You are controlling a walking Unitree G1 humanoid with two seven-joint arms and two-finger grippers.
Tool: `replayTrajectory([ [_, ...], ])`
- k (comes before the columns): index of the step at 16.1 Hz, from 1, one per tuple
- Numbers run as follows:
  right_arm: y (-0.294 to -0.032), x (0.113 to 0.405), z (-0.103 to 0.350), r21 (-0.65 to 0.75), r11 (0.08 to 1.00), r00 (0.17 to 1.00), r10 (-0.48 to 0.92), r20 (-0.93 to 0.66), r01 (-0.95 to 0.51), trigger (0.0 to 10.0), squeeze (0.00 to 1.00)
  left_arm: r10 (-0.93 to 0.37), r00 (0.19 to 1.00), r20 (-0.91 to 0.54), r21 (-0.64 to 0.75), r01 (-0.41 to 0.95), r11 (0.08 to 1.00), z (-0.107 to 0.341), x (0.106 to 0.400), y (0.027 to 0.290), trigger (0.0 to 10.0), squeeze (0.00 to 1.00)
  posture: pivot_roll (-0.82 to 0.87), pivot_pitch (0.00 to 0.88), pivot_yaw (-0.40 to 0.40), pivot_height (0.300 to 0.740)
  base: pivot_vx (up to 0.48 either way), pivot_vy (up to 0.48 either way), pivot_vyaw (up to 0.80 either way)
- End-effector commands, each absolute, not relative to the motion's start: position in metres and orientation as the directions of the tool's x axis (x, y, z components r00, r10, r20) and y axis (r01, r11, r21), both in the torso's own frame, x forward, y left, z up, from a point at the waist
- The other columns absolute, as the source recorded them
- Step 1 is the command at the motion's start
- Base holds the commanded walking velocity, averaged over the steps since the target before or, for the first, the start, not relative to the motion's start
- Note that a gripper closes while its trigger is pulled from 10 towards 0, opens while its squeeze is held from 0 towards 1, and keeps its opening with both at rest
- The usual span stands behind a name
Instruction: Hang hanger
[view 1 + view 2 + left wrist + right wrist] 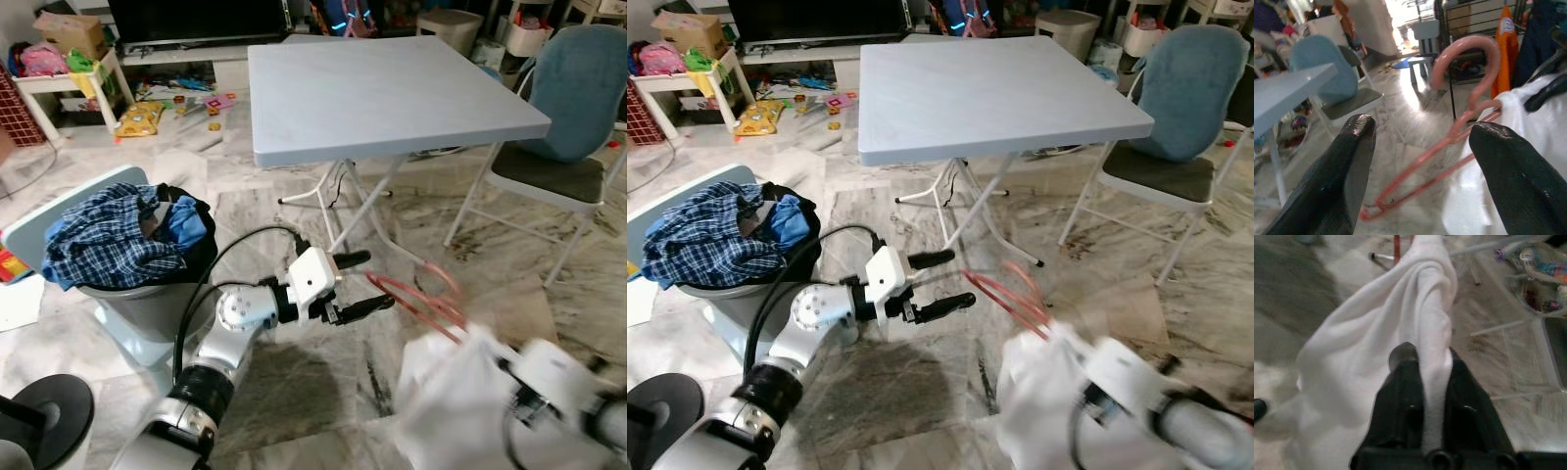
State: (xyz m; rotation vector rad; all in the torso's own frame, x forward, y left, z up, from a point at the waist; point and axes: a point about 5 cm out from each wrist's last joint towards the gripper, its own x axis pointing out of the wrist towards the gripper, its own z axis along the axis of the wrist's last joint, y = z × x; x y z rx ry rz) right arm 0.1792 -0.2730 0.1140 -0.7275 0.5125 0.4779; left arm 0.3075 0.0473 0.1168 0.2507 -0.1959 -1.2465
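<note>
A pink hanger (416, 297) carries a white garment (456, 392) low over the marble floor, its hook (1469, 49) pointing up and away. My right gripper (1425, 357) is shut on a fold of the white garment and holds it up at the lower right, blurred in the eye views. My left gripper (378, 281) is open just left of the hanger's pink end. Its two black fingers (1337, 176) are short of the hanger's wire without touching it.
A grey basket (147, 304) heaped with blue plaid clothes stands at my left. A light-blue folding table (382, 88) is straight ahead, with a blue chair (568, 108) at the right. Toys lie scattered at the far left. A black round base (44, 416) sits near my left side.
</note>
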Motion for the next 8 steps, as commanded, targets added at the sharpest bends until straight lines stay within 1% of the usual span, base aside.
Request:
replayTrajectory([
  [1,-0.278,0.175,0.138,-0.502,0.614,0.768,0.301,-0.565,-0.609,10.0,0.0,-0.965,0.258,-0.037,0.323,0.917,0.233,0.114,0.304,0.046,10.0,1.0,-0.08,0.0,0.018,0.74,0.0,0.0,0.0],
  [3,-0.291,0.169,0.151,-0.486,0.606,0.752,0.316,-0.578,-0.629,10.0,0.0,-0.977,0.199,-0.075,0.326,0.931,0.164,0.108,0.297,0.045,10.0,1.0,-0.08,0.0,0.018,0.74,0.0,0.0,0.0],
  [4,-0.292,0.167,0.158,-0.476,0.591,0.736,0.343,-0.583,-0.652,10.0,0.0,-0.985,0.147,-0.087,0.329,0.938,0.111,0.106,0.293,0.046,10.0,1.0,-0.08,0.0,0.021,0.74,0.0,0.0,0.0],
  [5,-0.293,0.166,0.164,-0.467,0.573,0.72,0.369,-0.587,-0.674,10.0,0.0,-0.989,0.116,-0.09,0.332,0.94,0.08,0.105,0.29,0.046,10.0,1.0,-0.08,0.0,0.024,0.74,0.0,0.0,0.0],
  [6,-0.293,0.165,0.169,-0.46,0.554,0.706,0.392,-0.59,-0.693,10.0,0.0,-0.99,0.106,-0.098,0.338,0.939,0.067,0.105,0.29,0.047,10.0,1.0,-0.08,0.0,0.025,0.74,0.0,0.0,0.0],
  [7,-0.289,0.159,0.176,-0.421,0.523,0.661,0.456,-0.596,-0.741,10.0,0.0,-0.989,0.109,-0.102,0.343,0.937,0.068,0.104,0.291,0.047,10.0,1.0,-0.08,0.0,0.025,0.74,0.0,0.0,0.0],
  [8,-0.287,0.157,0.178,-0.408,0.514,0.646,0.476,-0.597,-0.755,10.0,0.0,-0.988,0.113,-0.102,0.349,0.934,0.071,0.104,0.291,0.047,10.0,1.0,-0.08,0.0,0.024,0.74,0.0,0.0,0.0],
])
